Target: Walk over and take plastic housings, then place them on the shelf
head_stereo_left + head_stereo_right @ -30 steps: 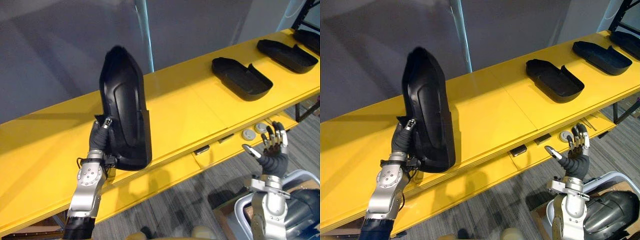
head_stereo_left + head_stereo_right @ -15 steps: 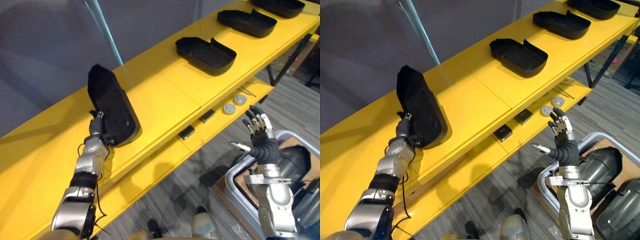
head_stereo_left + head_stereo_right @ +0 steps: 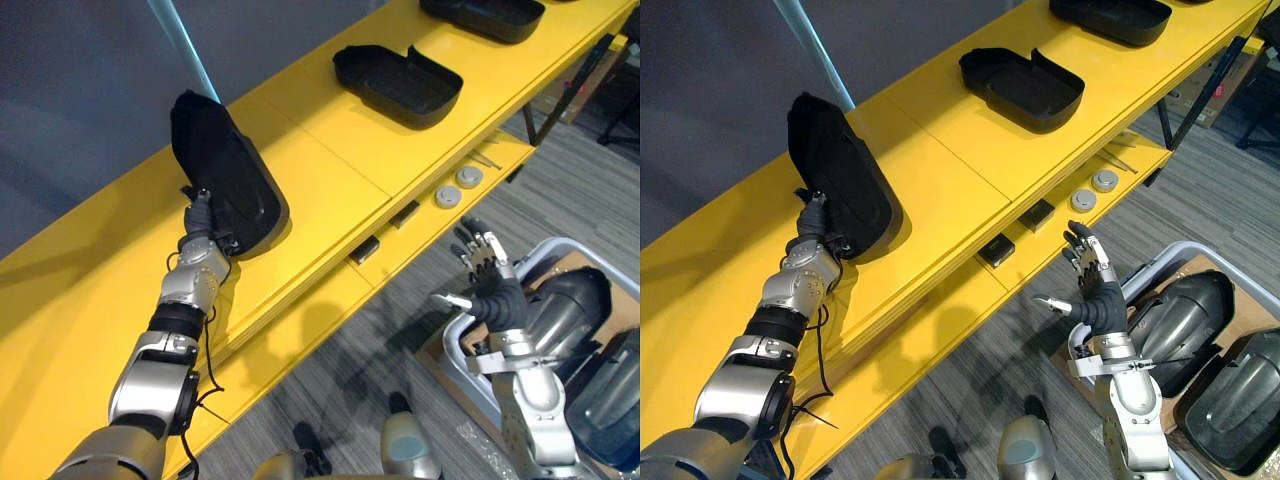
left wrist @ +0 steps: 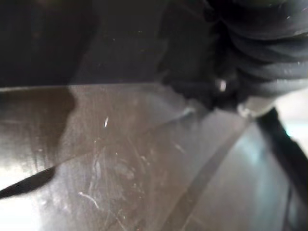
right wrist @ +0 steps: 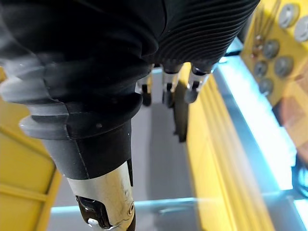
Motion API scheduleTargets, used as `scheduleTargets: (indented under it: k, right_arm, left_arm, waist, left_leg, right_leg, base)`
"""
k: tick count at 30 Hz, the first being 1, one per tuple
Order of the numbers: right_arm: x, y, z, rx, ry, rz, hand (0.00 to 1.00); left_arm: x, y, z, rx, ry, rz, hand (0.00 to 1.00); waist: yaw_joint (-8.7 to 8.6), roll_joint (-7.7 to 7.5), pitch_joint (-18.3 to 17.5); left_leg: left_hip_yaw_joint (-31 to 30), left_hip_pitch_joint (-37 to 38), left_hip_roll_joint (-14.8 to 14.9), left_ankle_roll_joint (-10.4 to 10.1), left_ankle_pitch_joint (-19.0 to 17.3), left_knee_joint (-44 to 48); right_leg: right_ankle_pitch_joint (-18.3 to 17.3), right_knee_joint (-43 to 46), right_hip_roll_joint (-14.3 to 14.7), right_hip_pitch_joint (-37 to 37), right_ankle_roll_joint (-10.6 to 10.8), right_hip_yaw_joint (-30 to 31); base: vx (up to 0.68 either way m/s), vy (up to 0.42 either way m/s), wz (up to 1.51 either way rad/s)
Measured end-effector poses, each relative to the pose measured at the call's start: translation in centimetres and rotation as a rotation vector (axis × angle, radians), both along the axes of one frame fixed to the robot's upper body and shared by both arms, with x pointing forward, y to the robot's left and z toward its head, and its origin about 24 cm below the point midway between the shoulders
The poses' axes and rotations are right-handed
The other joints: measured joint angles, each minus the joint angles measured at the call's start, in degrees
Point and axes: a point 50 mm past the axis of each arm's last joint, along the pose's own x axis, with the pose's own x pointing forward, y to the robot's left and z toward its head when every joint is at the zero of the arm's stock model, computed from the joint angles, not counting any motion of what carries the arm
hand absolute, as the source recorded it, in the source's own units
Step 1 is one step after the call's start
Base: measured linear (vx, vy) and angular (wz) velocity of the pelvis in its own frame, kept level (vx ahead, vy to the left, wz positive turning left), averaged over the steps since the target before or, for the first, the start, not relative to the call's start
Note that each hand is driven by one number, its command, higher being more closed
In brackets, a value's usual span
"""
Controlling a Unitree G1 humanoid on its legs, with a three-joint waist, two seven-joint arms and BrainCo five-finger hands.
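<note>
Four black plastic housings on the yellow shelf (image 3: 330, 170), two more off it, six counted in all. Nearest and furthest left, the held housing (image 3: 235, 175), resting tilted on the top board with its hollow inner side turned up. To the right and well apart, the second housing (image 3: 398, 85), lying flat, hollow side up. Further right again, the third and fourth housings, cut by the view's edge. Against the held housing's near left edge, the left hand (image 3: 203, 215), closed on the shell and holding it. Below the top board, on the lower ledge (image 3: 425, 228), two round silver discs (image 3: 468, 177) side by side and two small dark blocks (image 3: 404, 214) to their left. Out over the grey carpet (image 3: 350, 370) at the near right, the right hand (image 3: 490, 285), spread wide, thumb out to the left, holding nothing and touching nothing. Just right of it, a grey bin (image 3: 1230, 272) with two binned housings (image 3: 1185, 325) lying side by side inside.
</note>
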Motion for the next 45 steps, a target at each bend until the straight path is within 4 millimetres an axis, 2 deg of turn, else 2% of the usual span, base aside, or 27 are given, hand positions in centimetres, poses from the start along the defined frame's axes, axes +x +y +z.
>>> scheduleTargets:
  k: [5,14,15,21,25,31,39,45]
  right_arm:
    - [0.0,0.6,-0.1,0.016,0.01,0.006,0.0]
    - [0.1,1.0,0.8,0.045,-0.029,-0.005,0.0]
    - [0.2,1.2,0.9,0.05,-0.034,-0.002,0.0]
    - [0.4,1.9,0.6,0.101,-0.013,0.0,0.0]
    - [0.1,1.9,0.6,0.117,-0.014,0.001,0.0]
    - [-0.2,2.6,0.7,0.128,-0.02,0.024,0.0]
    - [-0.6,3.1,-0.1,0.149,0.019,0.029,0.0]
    - [-0.9,3.2,-0.5,0.156,0.039,0.028,0.0]
  left_arm:
    - [0.4,1.8,2.0,0.085,0.012,0.116,1.0]
    - [1.0,2.0,5.0,0.109,-0.047,0.143,1.0]
    - [1.1,2.0,5.6,0.11,-0.06,0.155,0.0]
    - [1.2,2.2,7.5,0.101,-0.103,0.197,0.0]
    - [1.1,2.2,7.7,0.071,-0.115,0.191,0.0]
    - [1.1,2.1,7.7,0.055,-0.12,0.186,0.0]
    - [1.0,2.2,7.5,0.059,-0.109,0.211,0.0]
    - [0.8,2.9,6.6,0.166,-0.005,0.275,0.0]
  waist:
    - [-1.24,0.01,1.9]
    - [-1.3,-0.37,4.3]
    - [-1.33,-0.68,5.2]
    - [-1.23,-1.46,6.0]
    - [-1.09,-1.65,6.2]
    - [-0.9,-1.65,6.2]
    - [-0.93,-1.62,6.1]
    - [-1.24,-1.63,6.1]
  left_leg:
    - [0.0,-2.1,0.3,0.4,0.3,0.6]
    - [-0.1,-4.0,0.3,0.8,0.6,1.2]
    - [-0.1,-3.9,0.3,0.8,0.6,1.4]
    - [0.0,-5.9,0.3,0.9,0.8,2.0]
    - [0.1,-6.0,0.1,0.9,0.8,2.1]
    - [0.1,-5.9,0.0,0.8,0.8,1.9]
    - [0.1,-5.4,-0.1,0.8,0.8,1.8]
    - [0.2,-3.9,-0.1,0.8,0.8,1.5]
  right_leg:
    - [0.5,0.1,0.2,-2.0,-0.1,0.0]
    - [0.5,1.6,0.1,-4.1,-0.1,0.0]
    - [0.4,2.1,0.0,-4.2,-0.2,0.0]
    - [-0.4,4.8,-0.1,-7.1,-0.2,0.2]
    - [-1.3,6.5,-0.3,-8.0,-0.3,0.3]
    - [-1.6,7.1,-0.5,-8.0,-0.2,0.2]
    - [-1.6,7.2,-0.6,-7.6,-0.2,0.1]
    - [-1.6,6.5,-0.6,-6.0,-0.2,0.0]
  base:
    - [-0.04,-0.006,0.0]
    - [-0.01,-0.002,0.02]
    - [-0.04,-0.005,-0.02]
    - [-0.02,-0.007,0.01]
    - [0.0,0.0,0.0]
    - [0.0,-0.006,0.01]
    - [0.0,0.0,0.0]
    - [0.0,-0.002,-0.01]
